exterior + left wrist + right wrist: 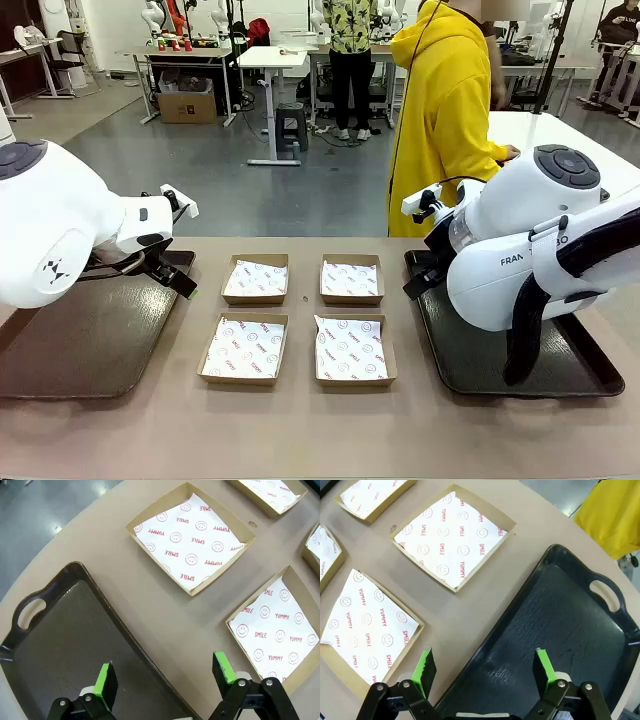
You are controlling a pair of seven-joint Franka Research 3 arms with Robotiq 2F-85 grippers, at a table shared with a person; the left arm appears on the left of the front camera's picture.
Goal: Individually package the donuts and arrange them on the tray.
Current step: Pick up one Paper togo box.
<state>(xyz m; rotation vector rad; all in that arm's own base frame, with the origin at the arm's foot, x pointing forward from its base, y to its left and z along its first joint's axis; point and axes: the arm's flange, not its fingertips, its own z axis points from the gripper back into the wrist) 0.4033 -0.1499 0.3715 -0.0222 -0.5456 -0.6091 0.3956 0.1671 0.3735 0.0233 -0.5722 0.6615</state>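
Observation:
No donuts are in view. My left gripper (180, 280) hangs open over the right rim of a dark brown tray (80, 340) on the table's left side. In the left wrist view its green pads (106, 677) stand wide apart over the tray's edge (60, 645), with nothing between them. My right gripper (418, 275) is open above the left edge of a second dark tray (540, 375) on the right. In the right wrist view the right gripper (484, 666) spans that tray's rim (560, 620) and holds nothing.
Four shallow cardboard boxes lined with white printed paper sit in two rows mid-table, among them a near-left box (244, 348) and a far-right box (351, 279). A person in a yellow hoodie (445, 110) stands at the far side.

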